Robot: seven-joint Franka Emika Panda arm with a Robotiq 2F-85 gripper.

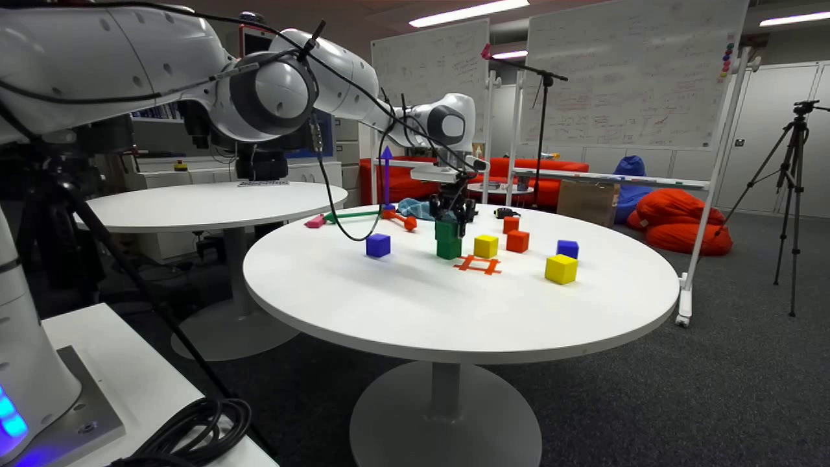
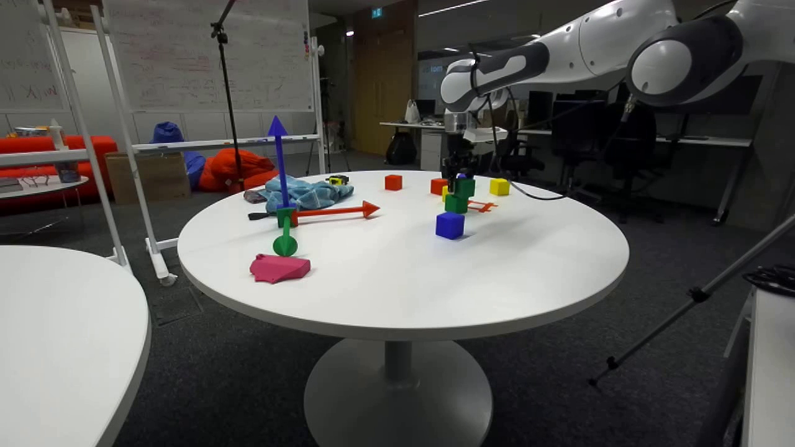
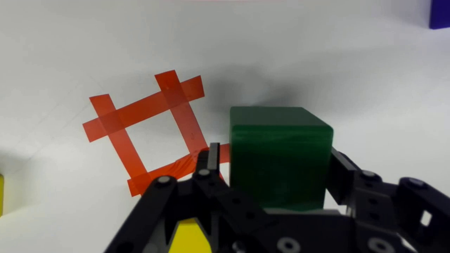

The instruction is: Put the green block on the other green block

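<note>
Two green cubes are stacked on the round white table in both exterior views. The upper green block point(image 1: 446, 230) rests on the other green block point(image 1: 449, 249), slightly offset from it. In an exterior view the upper block point(image 2: 464, 187) and the lower block point(image 2: 456, 203) also show. In the wrist view the upper green block point(image 3: 281, 158) fills the space between the fingers and hides the lower one. My gripper point(image 3: 274, 151) is open around the upper block. The left finger shows a gap from the block. The right finger is against it or very close.
A red tape square point(image 3: 144, 109) lies beside the stack. Yellow cubes point(image 1: 486, 246) point(image 1: 561, 269), red cubes point(image 1: 517, 241) point(image 1: 511, 224) and blue cubes point(image 1: 378, 245) point(image 1: 567, 249) stand around. An arrow model point(image 2: 286, 217), a pink piece point(image 2: 279, 268) and a blue cloth point(image 2: 310, 194) lie farther off.
</note>
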